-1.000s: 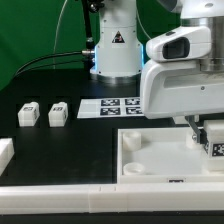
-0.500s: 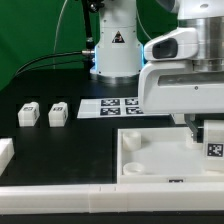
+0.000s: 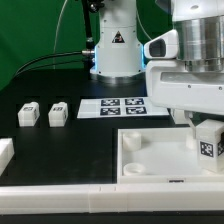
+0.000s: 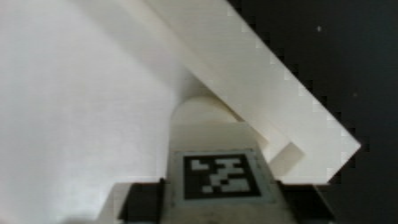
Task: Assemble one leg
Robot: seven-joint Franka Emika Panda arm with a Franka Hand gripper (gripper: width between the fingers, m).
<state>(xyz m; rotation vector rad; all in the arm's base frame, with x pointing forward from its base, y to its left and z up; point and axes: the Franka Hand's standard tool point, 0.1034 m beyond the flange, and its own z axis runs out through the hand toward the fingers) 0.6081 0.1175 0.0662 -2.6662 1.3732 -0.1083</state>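
The gripper (image 3: 207, 128) is closed on 1 leg (image 3: 209, 141), a small white block with a black-and-white tag on the face that looks to the camera. The leg stands under the gripper at the exterior view's right edge, in the corner of the big white panel (image 3: 150, 160) on that side.

In the wrist view the same leg (image 4: 219, 160) stands between the dark fingers (image 4: 135, 201), with its tag toward the camera, and its far end is right beside the raised rim of the panel (image 4: 89, 90). The corner socket is hidden behind the leg, so it is not clear how far the leg is already in it.

As I judge it, the task is about half done: the leg is picked up and brought to the corner of the panel. What is left is to finish screwing it into the socket and let go.

2 more legs (image 3: 29, 113) (image 3: 58, 113) lie on the black desk (image 3: 60, 145), well apart from the panel, on the exterior view's left. The marker board (image 3: 122, 105) lies behind the panel.
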